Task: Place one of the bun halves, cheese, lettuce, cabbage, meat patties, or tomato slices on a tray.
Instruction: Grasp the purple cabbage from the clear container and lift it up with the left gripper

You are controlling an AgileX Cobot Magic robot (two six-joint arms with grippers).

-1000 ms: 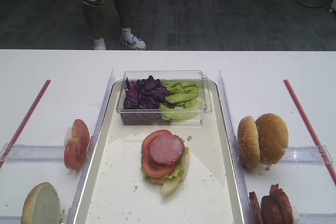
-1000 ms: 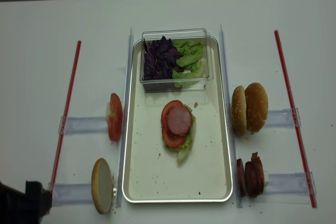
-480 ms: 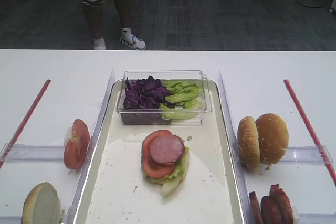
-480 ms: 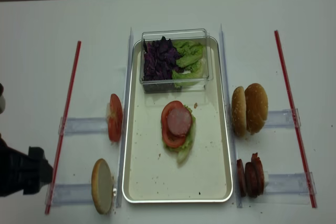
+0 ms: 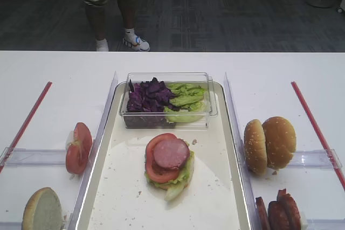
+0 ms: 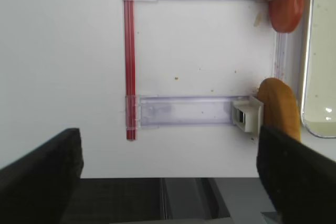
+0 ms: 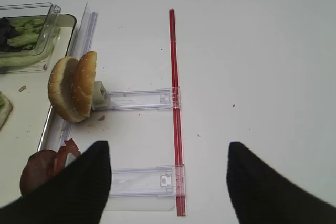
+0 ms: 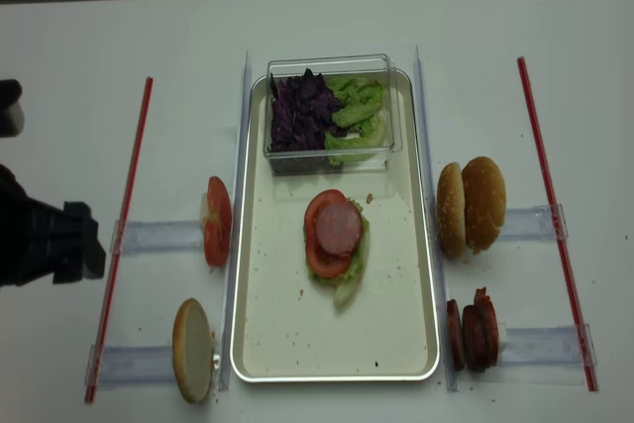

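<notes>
The tray point(image 8: 260, 329) holds a stack of lettuce, a tomato slice and a meat patty point(image 8: 339, 228) on top. At its far end a clear tub holds cabbage point(image 8: 297, 111) and more lettuce point(image 8: 359, 104). Tomato slices point(image 8: 217, 222) and one bun half point(image 8: 193, 349) stand left of the tray. Right of it are two bun halves point(image 8: 471, 205) and meat patties point(image 8: 474, 332). No cheese shows. My left gripper point(image 6: 168, 132) is open and empty, left of the bun half point(image 6: 281, 111). My right gripper point(image 7: 168, 145) is open and empty short of a clear holder, right of the patties point(image 7: 44, 163).
Red strips point(image 8: 124, 215) point(image 8: 555, 215) run along both outer sides, joined to clear plastic holders point(image 8: 158, 237) point(image 8: 535, 344). My left arm point(image 8: 45, 245) hangs over the left table area. A person's legs point(image 5: 110, 9) stand beyond the far edge.
My left arm has moved from the front-left corner away from the front edge along the red strip. The food and the tray have not moved.
</notes>
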